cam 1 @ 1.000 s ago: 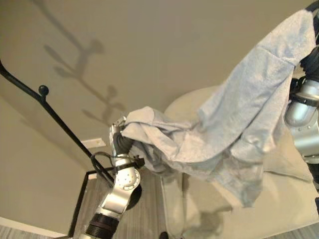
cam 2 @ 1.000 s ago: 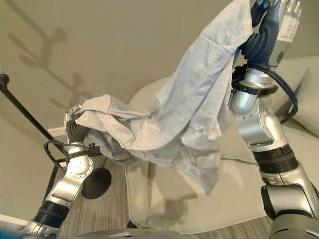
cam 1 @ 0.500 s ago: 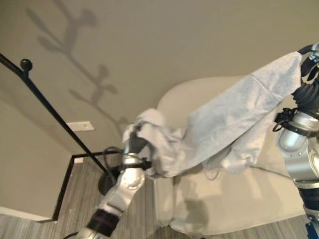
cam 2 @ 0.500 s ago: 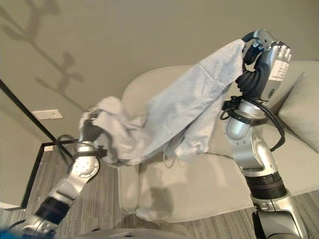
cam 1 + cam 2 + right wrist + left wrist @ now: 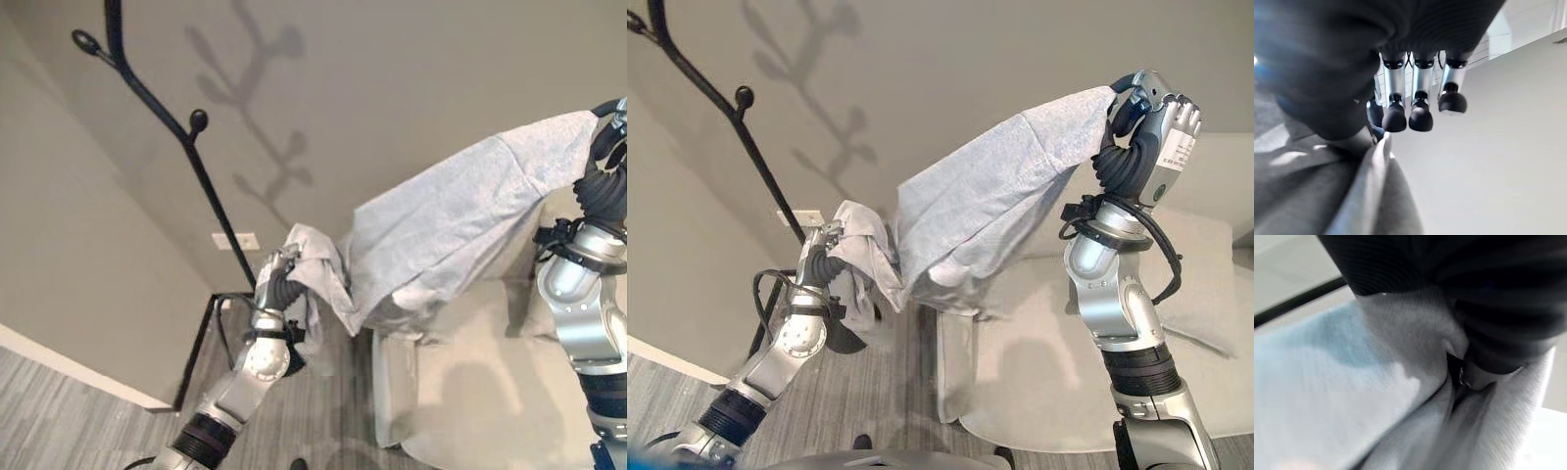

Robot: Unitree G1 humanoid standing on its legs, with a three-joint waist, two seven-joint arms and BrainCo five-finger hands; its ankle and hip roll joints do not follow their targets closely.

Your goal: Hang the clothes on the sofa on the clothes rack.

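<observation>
Robot hands are seen at both ends of a light grey soft cloth garment [image 5: 441, 230] in the left eye view: the left robot hand [image 5: 277, 277] is closed on a bunched end at the lower left, and the right robot hand [image 5: 609, 166] is raised at the right edge, where the other end is held up. The garment is stretched between them in the air, above the pale beige upholstered sofa [image 5: 470, 382]. A black metal clothes rack with knobbed hooks [image 5: 162, 108] is stood at the far left, against the wall, apart from the cloth.

From the right eye view, the right robot hand [image 5: 1151, 127] is shown clamped on the garment's upper end.

Within the left wrist view, grey cloth [image 5: 1400, 382] is pressed against the dark cover of the left robot hand [image 5: 1484, 333], and folds are gripped there.

By the right wrist view, the cloth [image 5: 1327, 196] is pinched at the thumb of the right robot hand [image 5: 1400, 115], while the dark-tipped fingers [image 5: 1420, 117] are beside it.
</observation>
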